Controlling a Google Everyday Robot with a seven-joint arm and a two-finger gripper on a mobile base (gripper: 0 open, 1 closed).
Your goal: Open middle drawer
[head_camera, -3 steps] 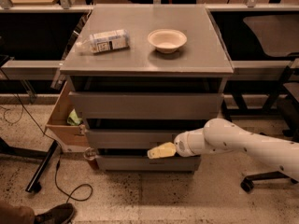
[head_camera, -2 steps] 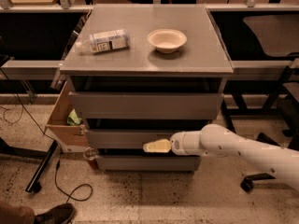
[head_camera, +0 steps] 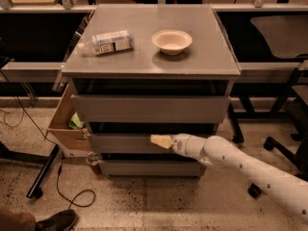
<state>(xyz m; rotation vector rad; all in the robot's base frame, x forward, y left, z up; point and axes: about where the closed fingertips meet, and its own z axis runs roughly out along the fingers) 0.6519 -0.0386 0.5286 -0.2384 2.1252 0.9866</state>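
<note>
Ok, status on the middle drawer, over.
Gripper at middle drawer front, near top edge. Drawer not visibly pulled out. Cardboard box beside cabinet, off its path.

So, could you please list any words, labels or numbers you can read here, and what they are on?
Label on the lying bottle: has print, but too blurred to read.
Bowl, middle drawer, cardboard box: no text seen.
Hand, at the middle drawer's front: no markings seen.

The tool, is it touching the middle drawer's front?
Cannot tell. In the camera view the tool overlaps the middle drawer front near its top edge, but this angle shows neither contact nor a gap plainly.
</note>
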